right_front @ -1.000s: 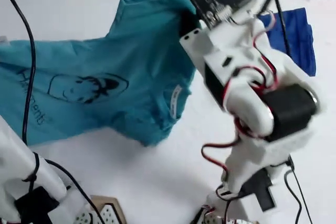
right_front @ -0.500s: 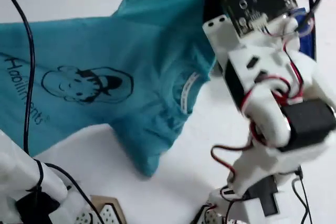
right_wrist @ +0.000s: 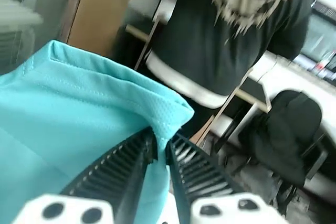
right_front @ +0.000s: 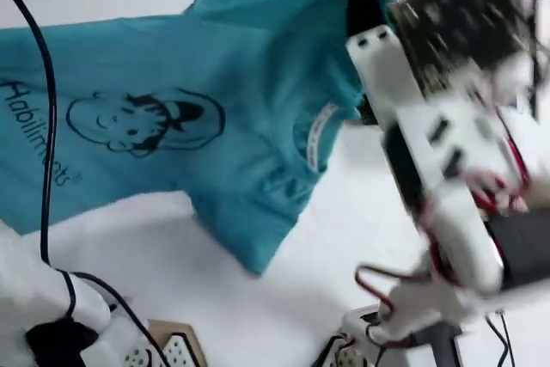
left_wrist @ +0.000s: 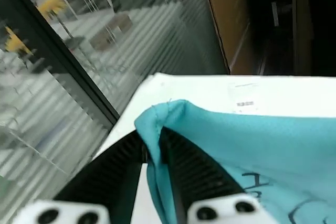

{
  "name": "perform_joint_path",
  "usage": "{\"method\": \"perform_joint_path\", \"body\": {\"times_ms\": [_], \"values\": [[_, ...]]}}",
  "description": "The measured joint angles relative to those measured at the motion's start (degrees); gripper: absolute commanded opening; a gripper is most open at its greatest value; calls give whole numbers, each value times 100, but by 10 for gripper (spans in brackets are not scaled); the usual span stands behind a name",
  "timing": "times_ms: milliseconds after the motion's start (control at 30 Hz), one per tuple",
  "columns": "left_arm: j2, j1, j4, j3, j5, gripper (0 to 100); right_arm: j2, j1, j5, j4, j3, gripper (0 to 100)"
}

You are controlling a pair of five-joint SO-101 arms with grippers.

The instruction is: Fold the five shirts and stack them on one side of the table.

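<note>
We see the teal shirt point(right_front: 232, 66) held up over the table point(right_front: 258, 315), black face print point(right_front: 142, 122) and lettering point(right_front: 39, 139) up, white neck label point(right_front: 320, 135) showing; left hand point(left_wrist: 153, 150) and right hand point(right_wrist: 161, 153) each clenched on its edge

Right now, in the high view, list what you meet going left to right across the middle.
Black cable → face print on the teal shirt → collar label → white arm.
</note>
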Motion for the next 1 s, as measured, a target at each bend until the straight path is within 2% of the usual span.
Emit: {"method": "perform_joint_path", "body": {"times_ms": [200,333,467,833,1000], "values": [[-114,0,44,-668,0,27,-712,35,0,0,0,18],[-132,0,53,-738,0,27,-932,431,0,0,-9,18],[-141,0,62,-738,0,27,-976,712,0,0,-9,18],[-141,0,62,-738,0,26,-1433,782,0,0,-9,18],[-141,0,62,-141,0,26,-1574,782,0,9,-9,18]]}}
